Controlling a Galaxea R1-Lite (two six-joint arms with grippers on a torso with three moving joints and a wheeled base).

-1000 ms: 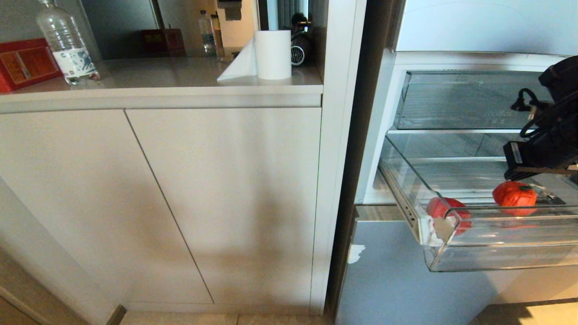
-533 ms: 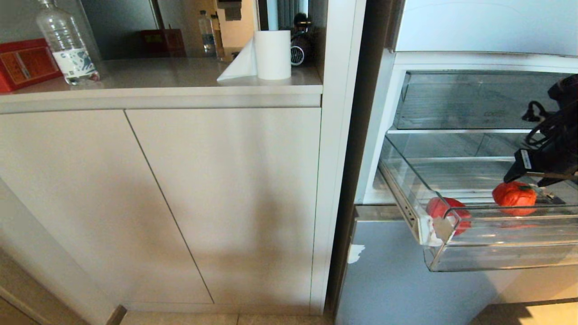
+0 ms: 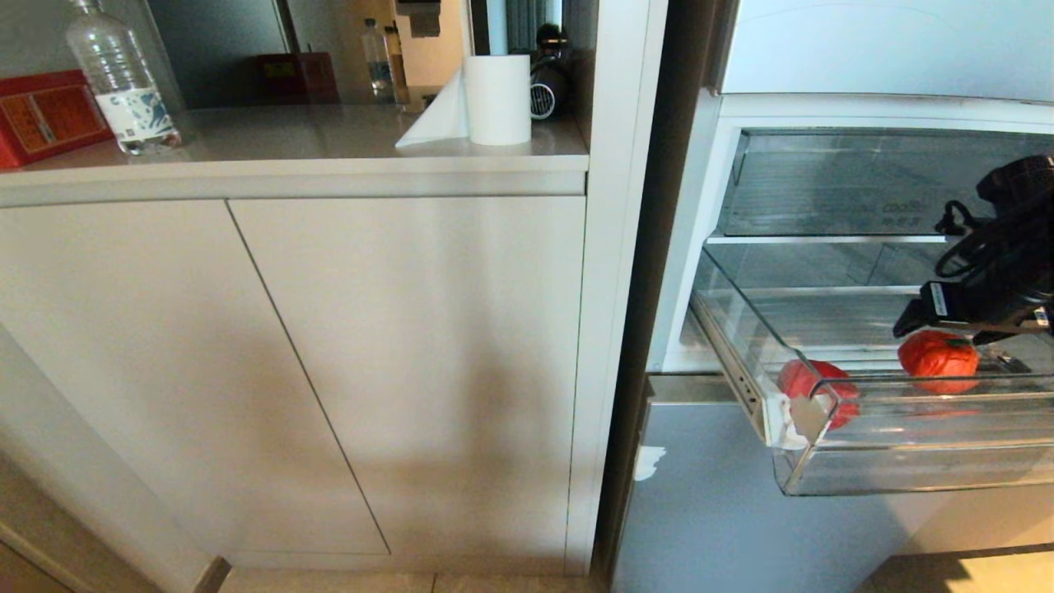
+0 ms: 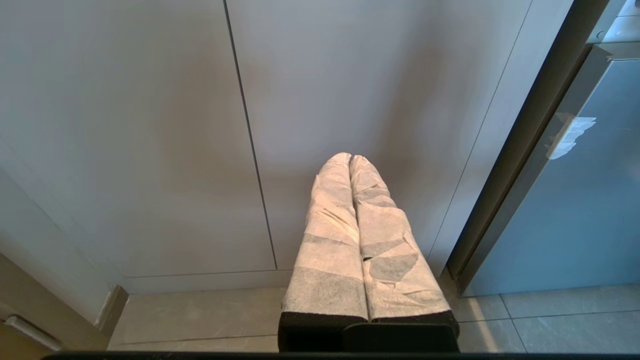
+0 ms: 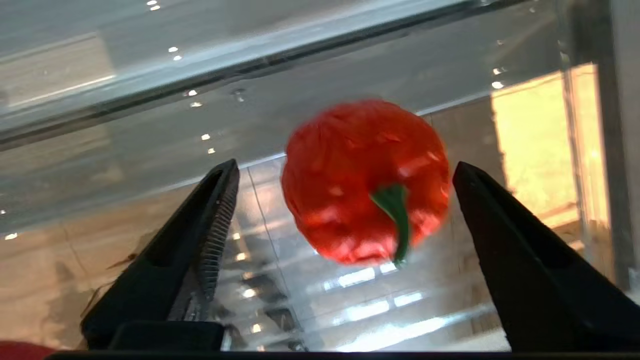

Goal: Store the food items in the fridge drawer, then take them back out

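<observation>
The right gripper [image 5: 345,210] was seen with its two black fingers [image 5: 200,235] spread wide and released, nothing being grasped. A red fruit [image 5: 365,180] with a green stem was framed between the fingertips in the right wrist view, and a clear gap was left on each side of it. In the head view the right gripper [image 3: 914,317] was positioned just above that fruit [image 3: 939,361], inside the pulled-out drawer [image 3: 906,469]. The fruit was resting on the drawer floor, near the front lip and toward the right side. A second fruit [image 3: 815,387] was lying at the drawer's front left corner, partly hidden behind the corner of the clear wall, well apart from the first. A second clear drawer [image 3: 840,185] with small lettering on its front was fitted above. A pale-blue fridge panel [image 3: 725,511] was located below the open drawer.

The left gripper [image 4: 350,160] was held low in front of the cabinet doors [image 4: 240,125], its cloth-wrapped fingers [image 4: 330,240] pressed together and empty. On the counter [image 3: 313,156], a paper roll [image 3: 498,99], a bottle [image 3: 123,82] and a red box [image 3: 45,115] were standing.
</observation>
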